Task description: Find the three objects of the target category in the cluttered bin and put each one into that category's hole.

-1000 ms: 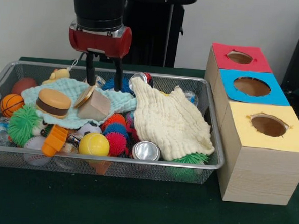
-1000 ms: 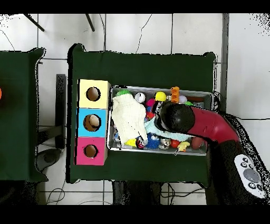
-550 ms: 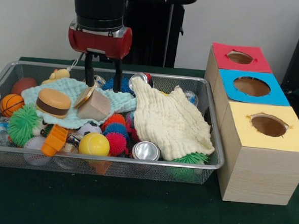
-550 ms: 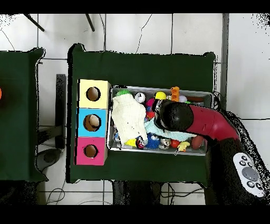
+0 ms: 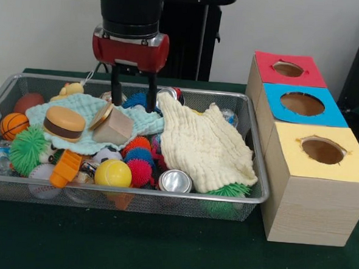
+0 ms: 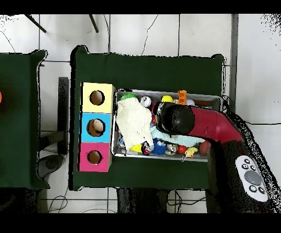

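Observation:
A wire bin (image 5: 256, 194) holds mixed clutter: a toy burger (image 5: 64, 122) and a tan block (image 5: 114, 128) on a mint cloth (image 5: 84, 142), a cream cloth (image 5: 206, 145), a yellow ball (image 5: 113, 173), a small basketball (image 5: 13, 125), spiky balls (image 5: 139, 161), and two silver cans (image 5: 175, 181) (image 5: 168, 96). My gripper (image 5: 133, 101) hangs open over the bin's back middle, above the mint cloth's far edge, holding nothing. A blue spiky ball (image 5: 136, 99) shows behind its fingers (image 5: 116, 88). In the overhead view the arm (image 6: 178, 118) hides the gripper.
Right of the bin stand three wooden boxes with round holes: red (image 5: 288, 69), blue (image 5: 302, 103) and yellow (image 5: 322, 149). From above they line the bin's left side, with the yellow box (image 6: 97, 98) at the top. A green spiky ball (image 5: 27, 149) and a duck (image 5: 69, 90) lie at the bin's left.
My gripper has shifted a little to the right in the front view, towards the can and the cream cloth, still open. Nothing in the bin has moved.

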Action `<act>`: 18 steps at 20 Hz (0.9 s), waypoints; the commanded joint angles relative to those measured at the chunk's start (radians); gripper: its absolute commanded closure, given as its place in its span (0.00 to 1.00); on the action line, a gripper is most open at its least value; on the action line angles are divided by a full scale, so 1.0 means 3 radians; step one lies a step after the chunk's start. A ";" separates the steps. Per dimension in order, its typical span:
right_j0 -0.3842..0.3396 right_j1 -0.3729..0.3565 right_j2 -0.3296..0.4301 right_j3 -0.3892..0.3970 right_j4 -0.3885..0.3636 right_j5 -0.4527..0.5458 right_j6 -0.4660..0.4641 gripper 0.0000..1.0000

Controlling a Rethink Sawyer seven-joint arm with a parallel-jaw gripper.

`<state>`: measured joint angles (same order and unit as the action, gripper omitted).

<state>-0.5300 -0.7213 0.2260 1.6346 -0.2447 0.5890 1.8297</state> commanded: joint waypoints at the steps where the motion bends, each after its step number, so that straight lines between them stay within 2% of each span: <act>1: 0.0157 0.0098 0.0015 -0.0124 -0.0064 -0.0023 0.0257 0.00; 11: 0.0385 0.0107 -0.0106 -0.0180 0.0022 0.0019 0.0435 0.00; 18: 0.0646 0.0173 -0.0257 -0.0245 0.0094 -0.0018 0.0700 0.00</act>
<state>-0.3675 -0.7174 0.1935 1.6214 -0.2410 0.5890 1.8302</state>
